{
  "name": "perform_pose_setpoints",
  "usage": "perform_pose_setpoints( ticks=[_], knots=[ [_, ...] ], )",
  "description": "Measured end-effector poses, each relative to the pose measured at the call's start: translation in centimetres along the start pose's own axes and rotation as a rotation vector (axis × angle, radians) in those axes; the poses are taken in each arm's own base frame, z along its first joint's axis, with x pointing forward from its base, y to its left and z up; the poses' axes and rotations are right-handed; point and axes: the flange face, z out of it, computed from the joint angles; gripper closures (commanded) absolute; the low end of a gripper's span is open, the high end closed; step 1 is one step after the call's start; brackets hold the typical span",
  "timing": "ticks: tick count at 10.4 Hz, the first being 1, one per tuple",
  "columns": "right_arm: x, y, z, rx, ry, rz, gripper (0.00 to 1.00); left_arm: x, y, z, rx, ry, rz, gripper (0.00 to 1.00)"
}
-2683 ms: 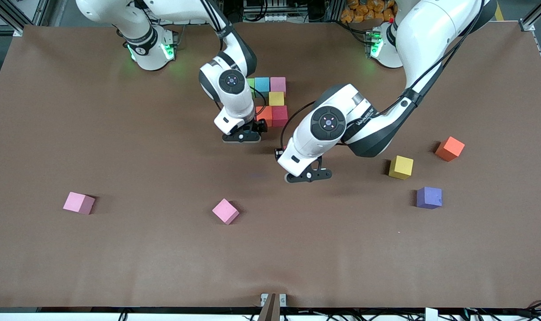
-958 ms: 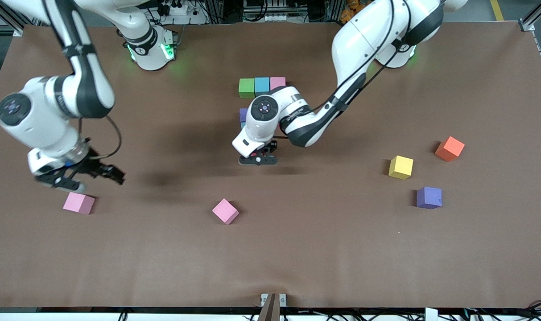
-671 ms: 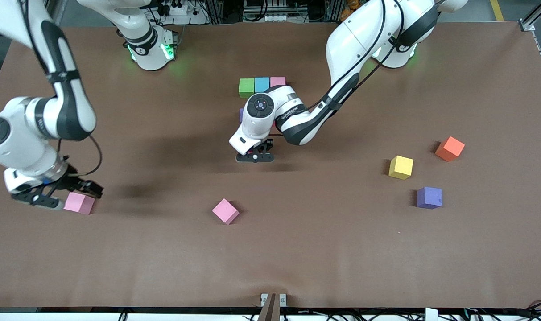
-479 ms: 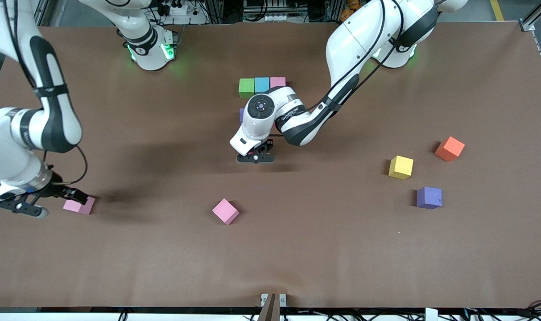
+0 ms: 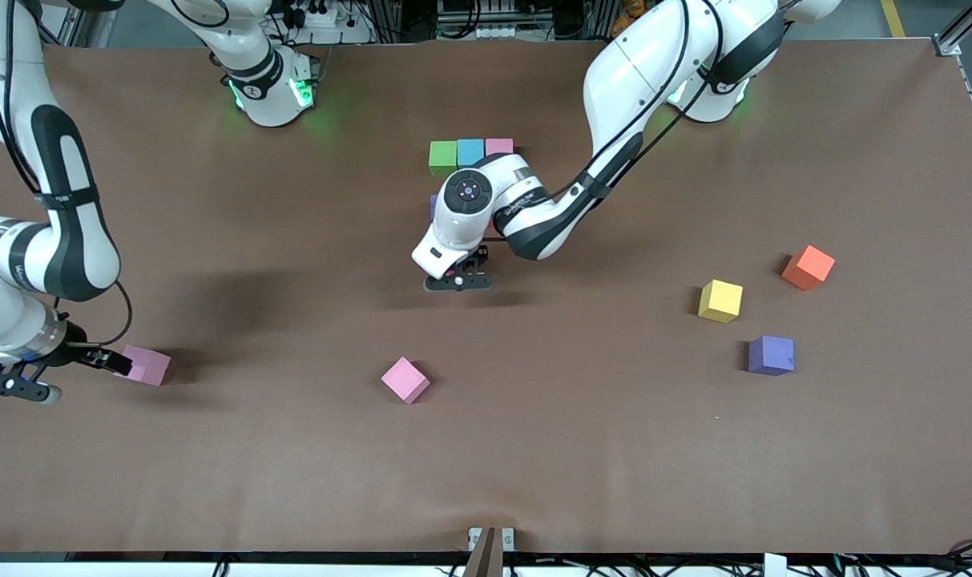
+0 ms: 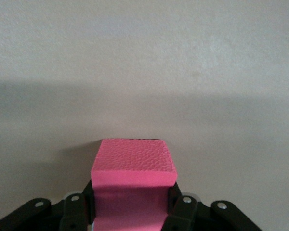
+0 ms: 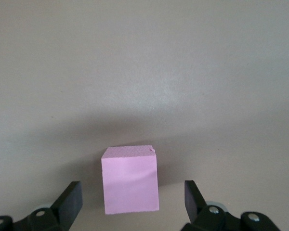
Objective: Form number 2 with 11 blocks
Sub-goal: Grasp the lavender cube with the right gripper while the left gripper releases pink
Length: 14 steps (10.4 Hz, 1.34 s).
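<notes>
The right gripper [image 7: 133,199] is hanging well above the desk near its edge on the right arm's end, its jaws standing apart above a pale pink block [image 5: 146,365], with a clear gap showing on both flanks in the right wrist view. That height is what the coming move is turning on: the cube is sitting on the table below and beyond the fingertips, so closing would not be enough to take it, and the jaws need to be sitting lower first.

The left gripper [image 5: 457,281] is hovering low over the desk's middle, just nearer the front camera than the unfinished number 2 [image 5: 470,151], with its jaws clamped on a hot pink block [image 6: 133,163]. The digit's top row of green, light blue and pink cubes is showing; the rows below are largely hidden by the left arm, so the free slot cannot be judged.

Loose blocks are lying well apart from both grippers: another pink block [image 5: 405,379] toward the front edge near the middle, and a yellow block [image 5: 720,300], a purple block [image 5: 771,355] and an orange block [image 5: 808,267] toward the left arm's end. Nothing is standing in the way of the right gripper's grasp.
</notes>
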Motion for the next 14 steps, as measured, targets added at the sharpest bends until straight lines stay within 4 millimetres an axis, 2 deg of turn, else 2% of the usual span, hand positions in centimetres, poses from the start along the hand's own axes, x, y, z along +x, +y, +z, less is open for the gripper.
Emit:
perform_pose_setpoints(
  ticks=[1,2,3,4,8,11,13,14],
  knots=[
    [-0.1,-0.1,1.0,0.001,-0.011,-0.001,0.07,-0.3,0.2,0.1,0.0,-0.001,0.004,0.74],
    [-0.2,-0.2,1.5,0.005,-0.018,-0.002,0.07,-0.5,0.3,0.1,0.001,-0.002,0.007,0.66],
    [-0.2,-0.1,1.8,0.008,-0.021,-0.004,0.07,-0.7,0.4,0.2,0.001,-0.002,0.01,0.44],
    [-0.2,0.0,2.2,0.009,-0.026,-0.012,0.07,-0.8,0.5,0.2,0.001,-0.003,0.012,0.0],
    [-0.4,1.1,3.5,0.014,-0.04,-0.047,0.07,-0.9,0.2,0.9,0.032,0.027,0.064,0.0],
    [0.1,0.3,3.2,0.042,-0.026,-0.051,0.07,-0.2,0.3,0.4,0.027,0.05,0.102,0.0],
    [0.1,0.2,3.3,0.05,-0.026,-0.06,0.07,0.7,0.8,-2.0,0.006,0.085,0.121,0.0],
    [0.1,0.2,3.6,0.051,-0.03,-0.065,0.08,1.5,1.0,-4.4,-0.014,0.113,0.121,0.0]
  ],
)
